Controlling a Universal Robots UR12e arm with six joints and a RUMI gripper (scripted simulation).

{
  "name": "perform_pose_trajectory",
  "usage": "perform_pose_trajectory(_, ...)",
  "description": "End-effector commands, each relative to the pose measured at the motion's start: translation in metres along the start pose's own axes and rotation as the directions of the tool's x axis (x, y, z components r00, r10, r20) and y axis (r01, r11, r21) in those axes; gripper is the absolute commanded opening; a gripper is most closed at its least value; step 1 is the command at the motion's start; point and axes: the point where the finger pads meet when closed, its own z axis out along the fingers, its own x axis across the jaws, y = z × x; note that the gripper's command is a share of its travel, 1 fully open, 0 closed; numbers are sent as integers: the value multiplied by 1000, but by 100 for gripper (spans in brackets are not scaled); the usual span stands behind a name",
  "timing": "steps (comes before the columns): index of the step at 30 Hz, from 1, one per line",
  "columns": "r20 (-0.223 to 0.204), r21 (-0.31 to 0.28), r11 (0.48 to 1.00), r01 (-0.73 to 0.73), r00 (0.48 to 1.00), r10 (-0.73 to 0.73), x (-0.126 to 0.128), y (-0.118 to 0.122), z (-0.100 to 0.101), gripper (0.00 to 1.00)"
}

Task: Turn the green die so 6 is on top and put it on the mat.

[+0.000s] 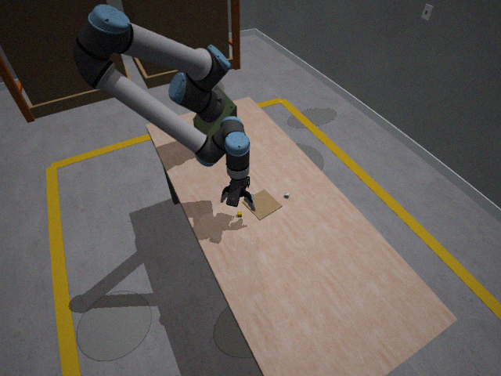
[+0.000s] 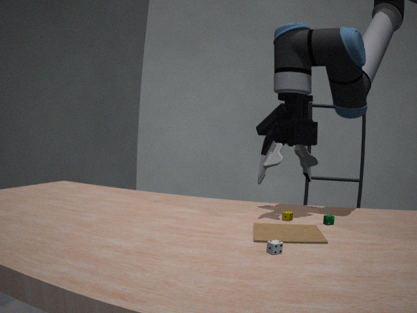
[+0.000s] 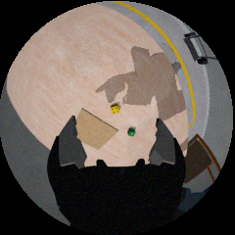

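Observation:
The green die (image 2: 328, 220) (image 3: 131, 132) sits on the table beside the mat, off it; in the top view the gripper hides it. Its top number is too small to read. The tan square mat (image 1: 264, 204) (image 2: 286, 234) (image 3: 95, 129) lies flat with no die on it. My gripper (image 1: 237, 205) (image 2: 284, 182) (image 3: 117, 117) is open and empty, pointing down, well above the table. In the wrist view the green die shows between the spread fingers, nearer the right one, far below them.
A yellow die (image 1: 239, 214) (image 2: 287, 216) (image 3: 115, 109) sits near the mat and the green die. A white die (image 1: 286, 196) (image 2: 274, 247) sits just off the mat's other side, out of the wrist view. The arm's shadow falls by the yellow die.

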Motion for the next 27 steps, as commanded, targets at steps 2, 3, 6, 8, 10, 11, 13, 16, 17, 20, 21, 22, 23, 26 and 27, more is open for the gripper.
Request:
perform_pose_trajectory(2,4,5,1000,1,1000,-1,-2,-1,28,100)
perform_pose_trajectory(3,4,5,1000,1,1000,-1,-2,-1,28,100)
perform_pose_trajectory(6,4,5,1000,1,1000,-1,-2,-1,36,100)
perform_pose_trajectory(8,4,5,1000,1,1000,-1,-2,-1,38,100)
perform_pose_trajectory(10,4,5,1000,1,1000,-1,-2,-1,38,100)
perform_pose_trajectory(11,4,5,1000,1,1000,-1,-2,-1,38,100)
perform_pose_trajectory(13,4,5,1000,1,1000,-1,-2,-1,38,100)
perform_pose_trajectory(16,4,5,1000,1,1000,-1,-2,-1,38,100)
perform_pose_trajectory(17,4,5,1000,1,1000,-1,-2,-1,38,100)
perform_pose_trajectory(20,4,5,1000,1,1000,-1,-2,-1,38,100)
perform_pose_trajectory(21,4,5,1000,1,1000,-1,-2,-1,38,100)
perform_pose_trajectory(22,4,5,1000,1,1000,-1,-2,-1,38,100)
perform_pose_trajectory(23,4,5,1000,1,1000,-1,-2,-1,38,100)
perform_pose_trajectory(26,4,5,1000,1,1000,-1,-2,-1,38,100)
perform_pose_trajectory(27,4,5,1000,1,1000,-1,-2,-1,38,100)
